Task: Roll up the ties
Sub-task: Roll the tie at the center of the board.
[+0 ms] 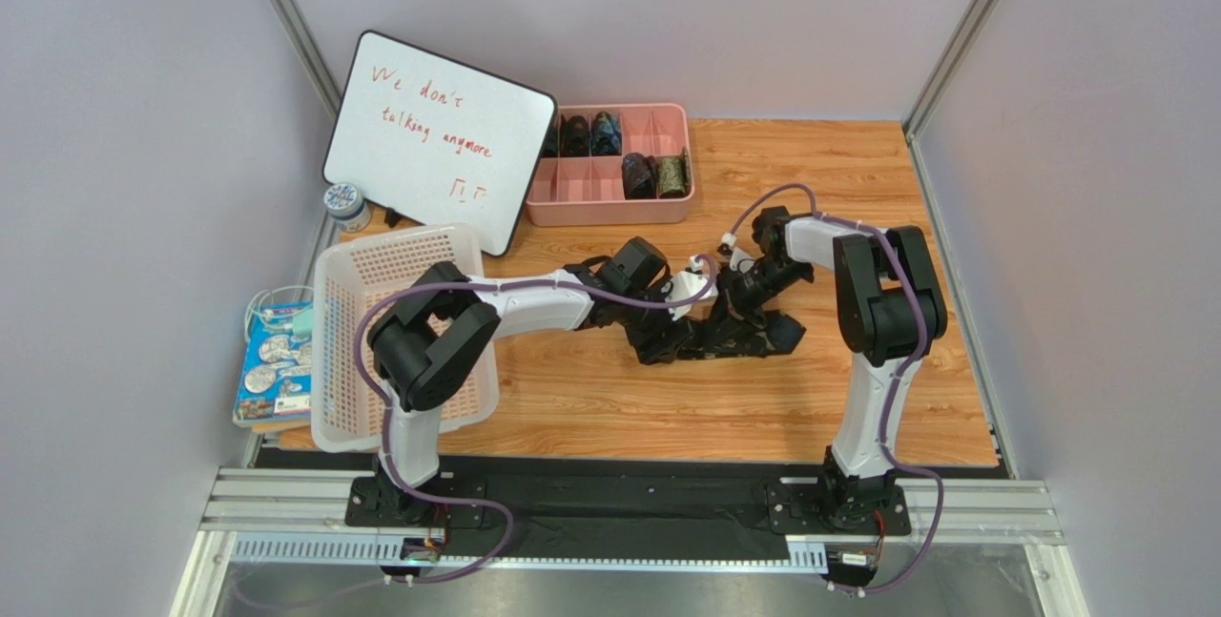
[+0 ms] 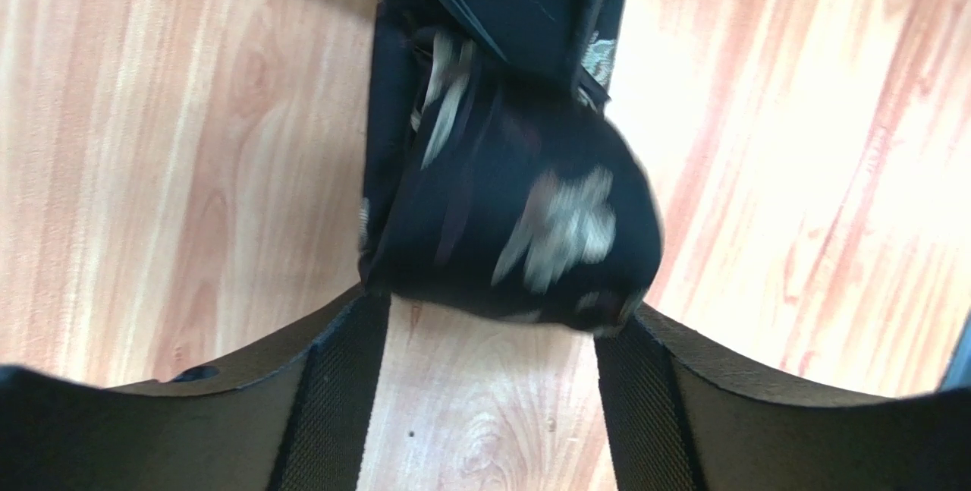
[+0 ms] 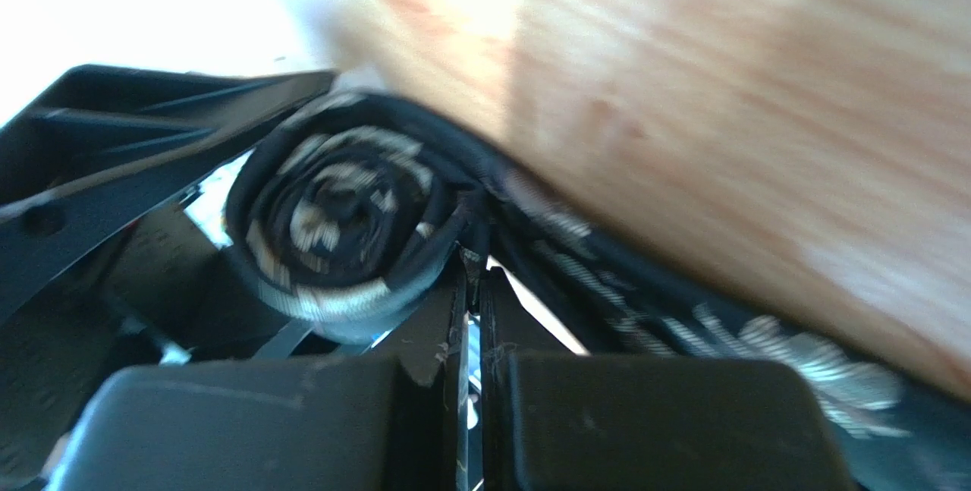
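Note:
A dark tie with pale leaf patterns lies partly rolled at the table's middle [image 1: 745, 341]. In the left wrist view its roll [image 2: 513, 218] sits just past the tips of my left gripper [image 2: 496, 320], whose jaws stand wide, touching the roll's ends at most. In the right wrist view the spiral end of the roll [image 3: 342, 224] lies left of my right gripper [image 3: 473, 269], which is shut with the tie's fabric pinched at its tips. The loose tail [image 3: 707, 332] runs off to the right. Both grippers meet over the tie in the top view.
A pink divided tray [image 1: 609, 191] at the back holds several rolled ties [image 1: 638, 174]. A whiteboard [image 1: 437, 138] leans at the back left. A white basket [image 1: 394, 331] stands at the left edge, a flat blue printed book or box beside it.

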